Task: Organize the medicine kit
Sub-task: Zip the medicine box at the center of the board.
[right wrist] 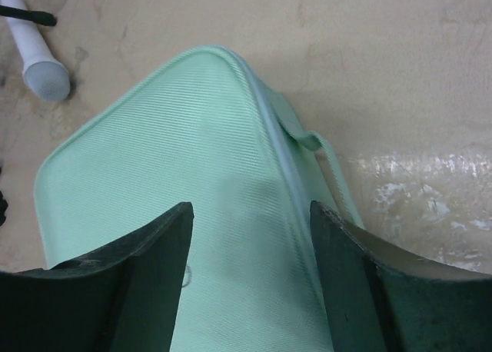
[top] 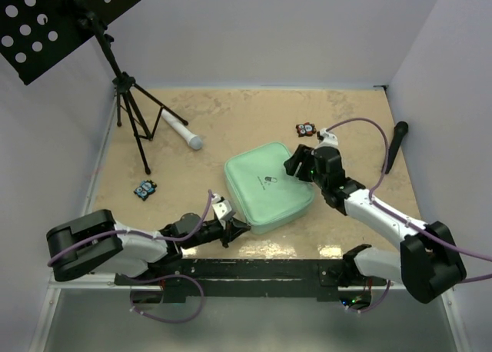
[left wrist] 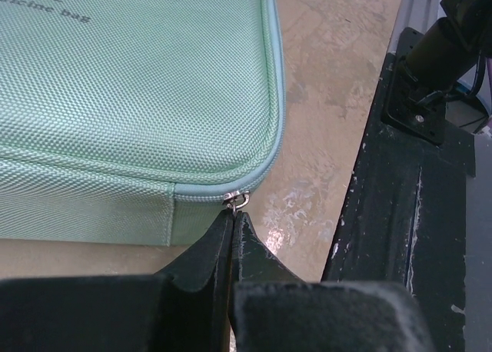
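Observation:
The mint-green medicine kit (top: 269, 189) lies zipped flat in the middle of the table. My left gripper (top: 240, 227) is at its near corner, shut, with the tips (left wrist: 233, 214) pinching the small metal zipper pull (left wrist: 240, 200) where the zip ends on the kit (left wrist: 131, 98). My right gripper (top: 296, 164) hovers open over the far right part of the lid (right wrist: 223, 206). Its two fingers (right wrist: 165, 237) stand wide apart with only the lid's fabric showing between them, and the gripper (right wrist: 250, 214) holds nothing. A fabric loop (right wrist: 311, 141) sticks out from the kit's side.
A white-and-grey cylinder (top: 183, 129) lies behind the kit on the left, by a black tripod stand (top: 131, 110). One small gadget (top: 307, 128) sits behind the kit, another (top: 144, 188) to its left. A black stick (top: 396, 144) leans at the right wall. The black base rail (left wrist: 407, 214) runs close by the left gripper.

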Robot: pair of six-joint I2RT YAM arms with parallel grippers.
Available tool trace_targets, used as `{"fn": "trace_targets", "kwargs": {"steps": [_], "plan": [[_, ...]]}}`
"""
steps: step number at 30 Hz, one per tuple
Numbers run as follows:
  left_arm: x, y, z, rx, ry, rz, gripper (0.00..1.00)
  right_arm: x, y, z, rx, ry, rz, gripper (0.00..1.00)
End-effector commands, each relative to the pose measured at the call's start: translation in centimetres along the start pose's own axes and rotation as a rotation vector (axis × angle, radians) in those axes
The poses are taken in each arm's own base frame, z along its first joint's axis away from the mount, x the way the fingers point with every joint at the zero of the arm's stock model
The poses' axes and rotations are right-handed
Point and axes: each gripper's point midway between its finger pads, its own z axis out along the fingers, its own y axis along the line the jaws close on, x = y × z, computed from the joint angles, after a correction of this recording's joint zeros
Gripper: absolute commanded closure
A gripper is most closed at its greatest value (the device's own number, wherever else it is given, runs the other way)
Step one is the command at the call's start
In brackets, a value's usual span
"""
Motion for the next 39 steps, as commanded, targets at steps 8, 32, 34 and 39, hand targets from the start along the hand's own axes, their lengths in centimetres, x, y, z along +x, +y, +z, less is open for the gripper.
{"fn": "trace_targets", "kwargs": {"steps": [8,32,34,39], "plan": [[-1.8,1.1,-1.9,-0.056,-0.117,-0.014,1.0,-5.5,9.6,-0.3,-0.091,-0.102,-0.249,0.32],[-1.2,7.5,-2.0,-0.281,-0.093,-0.15,1.0,-8.4,11.9,6.7,0.021,-0.119,-0.309,0.35],[-1.6,8.3,-1.7,-0.304,-0.093,-0.151,1.0,-9.1,11.4,6.5,0.055,-0.145,-0.297,0.35],[-3.5,11.1,-2.0,-0.335,-0.127,-0.176,1.0,-10.0,12.1,4.5,-0.014,-0.2,-0.293,0.34]]}}
